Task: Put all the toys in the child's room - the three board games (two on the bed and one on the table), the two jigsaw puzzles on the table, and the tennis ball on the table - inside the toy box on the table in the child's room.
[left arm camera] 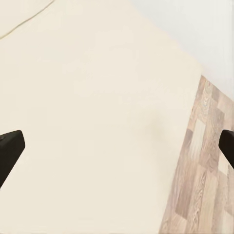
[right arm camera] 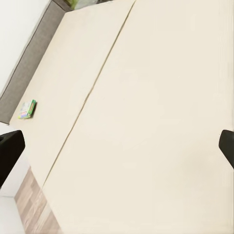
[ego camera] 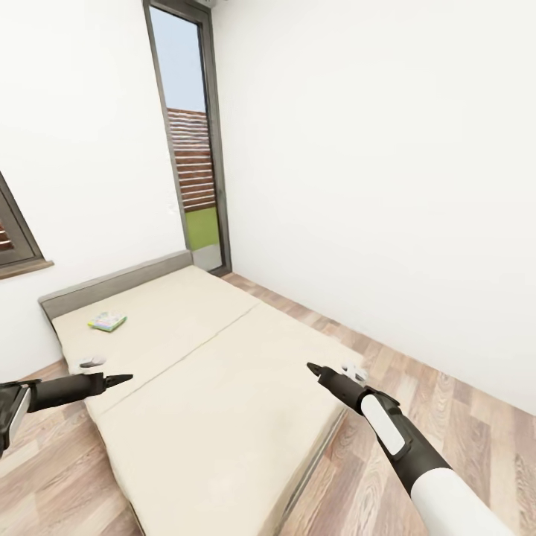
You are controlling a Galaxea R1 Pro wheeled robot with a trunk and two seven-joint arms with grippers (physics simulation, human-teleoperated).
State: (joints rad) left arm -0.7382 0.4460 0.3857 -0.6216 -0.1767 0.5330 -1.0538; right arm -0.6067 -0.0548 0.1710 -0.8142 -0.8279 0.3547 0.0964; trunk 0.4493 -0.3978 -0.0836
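One board game, yellow-green with printed letters, is seen lying flat on the bed, near the headboard corner and well apart from both arms. No second game can be made out on the mattress. The left gripper and right gripper are held over the mattress, empty, jaws spread wide. The reach is judged long; the flat box could be pushed across the soft surface rather than lifted.

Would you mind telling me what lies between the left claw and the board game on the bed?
In the head view, only bare beige mattress separates the left claw from the board game near the headboard of the bed.
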